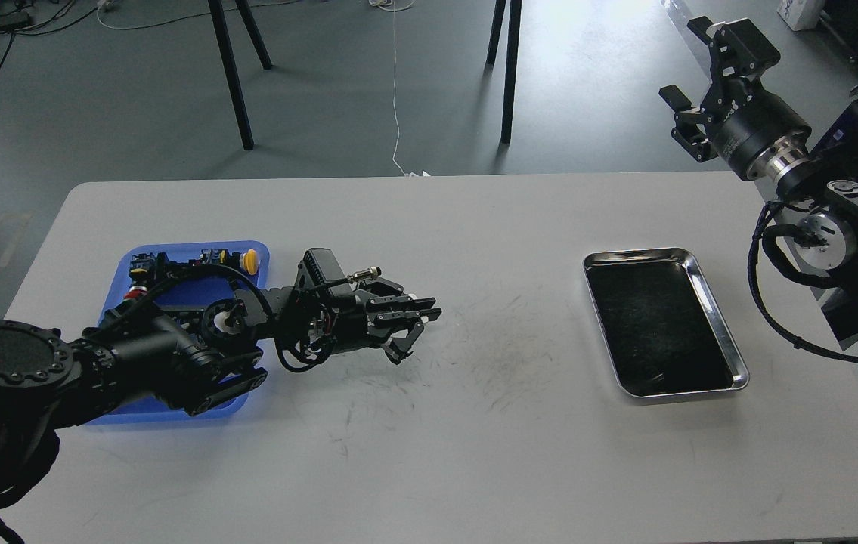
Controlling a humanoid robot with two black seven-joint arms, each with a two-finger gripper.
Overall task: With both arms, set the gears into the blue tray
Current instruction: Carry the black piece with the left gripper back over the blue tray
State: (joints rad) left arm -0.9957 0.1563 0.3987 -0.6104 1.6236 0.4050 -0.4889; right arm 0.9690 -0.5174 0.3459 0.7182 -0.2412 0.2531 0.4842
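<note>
Judging gears tiny, light, stiff, needing fingertip pinch; none discernible, left gripper (pixel 419 330) slightly spread, right gripper (pixel 693 83) spread, both empty.

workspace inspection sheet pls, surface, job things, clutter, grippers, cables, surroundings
Surface: grey table, scuffed with dark marks at its middle.
Job's things: blue tray at the table's left, largely covered by the left arm; small yellow, red and black parts along its far rim. Gears: none can be made out.
Clutter: steel tray with a dark bottom at the table's right; contents cannot be told.
Grippers: left gripper low over the table just right of the blue tray, fingers apart, holding nothing seen. Right gripper raised beyond the table's far right corner, open, empty.
Cables: black looped cable on the right arm; white cord on the floor.
Surroundings: grey floor, black furniture legs.
</note>
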